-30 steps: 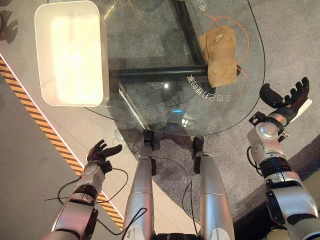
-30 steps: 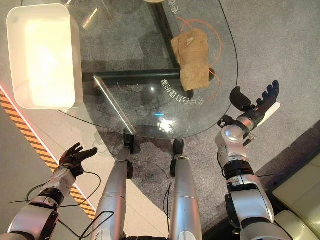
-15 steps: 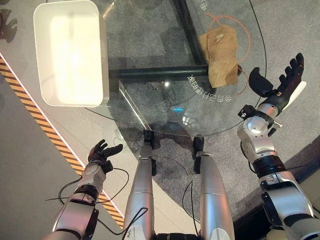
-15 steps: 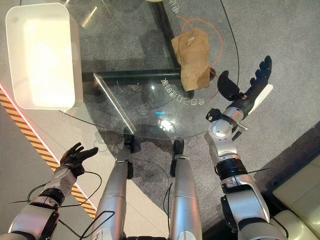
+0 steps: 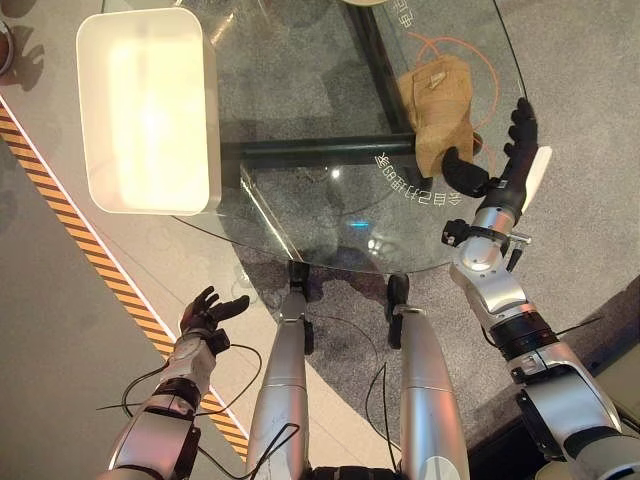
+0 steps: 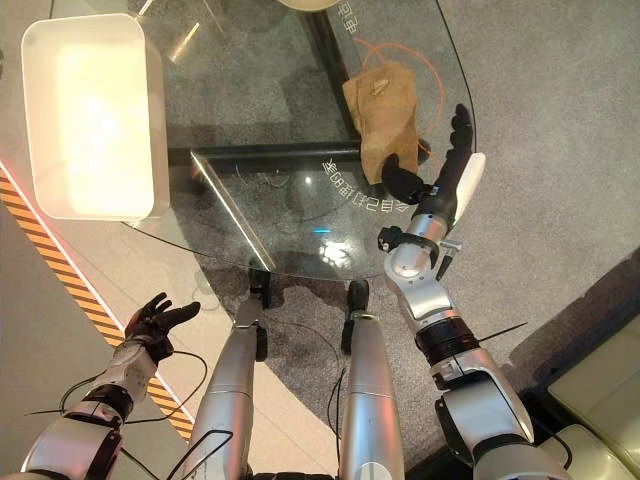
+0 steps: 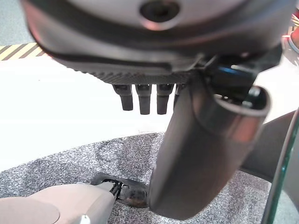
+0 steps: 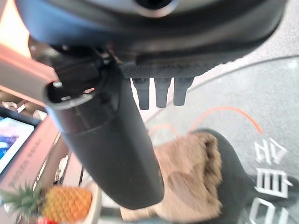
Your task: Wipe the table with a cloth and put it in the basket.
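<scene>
Spanning most of the head views, the round glass counter (image 5: pixel 300 120) stood on a dark frame over grey carpet. A white rectangular basket (image 5: pixel 145 110) sat at the counter's far left side, hanging a little past the glass edge on its left. The tan folded cloth (image 5: pixel 437 110) lay on the right part of the counter, inside an orange ring (image 5: pixel 480 60) marked on the glass, well apart from the basket. The right hand (image 5: pixel 497 165) was raised at the counter's right edge, just beside the cloth's near end, its fingers (image 5: pixel 520 118) straight and released and its thumb standing out toward the cloth; contact with the cloth could not be told. The left hand (image 5: pixel 208 312) hung low off the counter's near left side, above the floor by the striped tape (image 5: pixel 90 260), fingers relaxed and spread, grasping nothing. A pineapple (image 8: pixel 60 203) showed past the cloth in the right wrist view.
</scene>
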Tool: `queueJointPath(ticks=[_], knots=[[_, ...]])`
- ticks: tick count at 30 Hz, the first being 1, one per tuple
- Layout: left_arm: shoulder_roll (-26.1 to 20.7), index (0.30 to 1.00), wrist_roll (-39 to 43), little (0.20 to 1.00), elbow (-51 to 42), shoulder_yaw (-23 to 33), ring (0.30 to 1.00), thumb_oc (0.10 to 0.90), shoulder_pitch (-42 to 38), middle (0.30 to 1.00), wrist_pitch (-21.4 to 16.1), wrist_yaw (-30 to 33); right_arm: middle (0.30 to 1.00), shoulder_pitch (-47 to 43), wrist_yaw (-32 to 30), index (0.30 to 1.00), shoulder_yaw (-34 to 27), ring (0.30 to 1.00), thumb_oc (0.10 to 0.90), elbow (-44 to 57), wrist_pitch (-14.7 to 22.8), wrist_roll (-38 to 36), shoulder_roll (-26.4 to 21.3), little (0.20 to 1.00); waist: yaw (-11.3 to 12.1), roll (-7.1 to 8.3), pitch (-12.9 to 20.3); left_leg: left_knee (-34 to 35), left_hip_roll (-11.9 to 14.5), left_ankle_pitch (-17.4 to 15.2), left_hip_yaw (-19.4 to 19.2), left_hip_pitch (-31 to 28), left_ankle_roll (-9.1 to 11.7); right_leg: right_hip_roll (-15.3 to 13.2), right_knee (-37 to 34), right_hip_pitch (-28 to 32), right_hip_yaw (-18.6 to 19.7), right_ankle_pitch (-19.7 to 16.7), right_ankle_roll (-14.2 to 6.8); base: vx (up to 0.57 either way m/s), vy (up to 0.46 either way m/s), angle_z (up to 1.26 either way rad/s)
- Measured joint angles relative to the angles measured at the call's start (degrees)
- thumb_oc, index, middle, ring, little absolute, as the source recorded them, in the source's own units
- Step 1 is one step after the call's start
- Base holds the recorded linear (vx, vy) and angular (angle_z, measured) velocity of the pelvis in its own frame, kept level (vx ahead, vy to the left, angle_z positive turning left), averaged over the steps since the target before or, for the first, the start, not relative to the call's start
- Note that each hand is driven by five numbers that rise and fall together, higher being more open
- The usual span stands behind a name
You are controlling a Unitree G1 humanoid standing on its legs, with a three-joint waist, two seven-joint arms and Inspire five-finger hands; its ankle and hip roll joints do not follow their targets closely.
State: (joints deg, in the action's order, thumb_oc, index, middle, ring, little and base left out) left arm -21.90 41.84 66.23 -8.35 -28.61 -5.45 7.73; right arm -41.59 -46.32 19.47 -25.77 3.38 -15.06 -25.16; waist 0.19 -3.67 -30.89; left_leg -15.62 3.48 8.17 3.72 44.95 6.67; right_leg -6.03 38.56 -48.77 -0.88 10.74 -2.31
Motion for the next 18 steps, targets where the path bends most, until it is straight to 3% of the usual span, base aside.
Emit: queueJointPath(ticks=[6, 18], knots=[[1.01, 0.900, -0.22, 0.900, 0.04, -0.15, 0.900, 0.800, -0.05, 0.900, 0.01, -0.03, 0.900, -1.16, 1.17, 0.900, 2.41, 0.900, 0.800, -0.55, -4.68, -0.14, 0.31, 0.900, 0.91, -0.49, 0.06, 0.84, 0.03, 0.47, 0.00, -0.91, -0.08, -0.05, 0.51, 0.22, 0.00, 0.05, 0.16, 0.00, 0.000, 0.00], [1.40, 0.900, -1.16, 0.900, 0.37, -2.23, 0.900, 0.800, -0.02, 0.900, 0.00, -0.06, 0.900, -8.03, 1.29, 0.900, 3.54, 0.900, 0.800, -6.99, -7.84, -4.60, 0.66, 0.900, 1.54, -1.56, 0.02, 0.85, 0.02, 0.60, -0.01, -1.89, -0.01, -0.08, 0.61, 1.14, -0.03, 0.09, 0.24, 0.00, 0.000, 0.00]])
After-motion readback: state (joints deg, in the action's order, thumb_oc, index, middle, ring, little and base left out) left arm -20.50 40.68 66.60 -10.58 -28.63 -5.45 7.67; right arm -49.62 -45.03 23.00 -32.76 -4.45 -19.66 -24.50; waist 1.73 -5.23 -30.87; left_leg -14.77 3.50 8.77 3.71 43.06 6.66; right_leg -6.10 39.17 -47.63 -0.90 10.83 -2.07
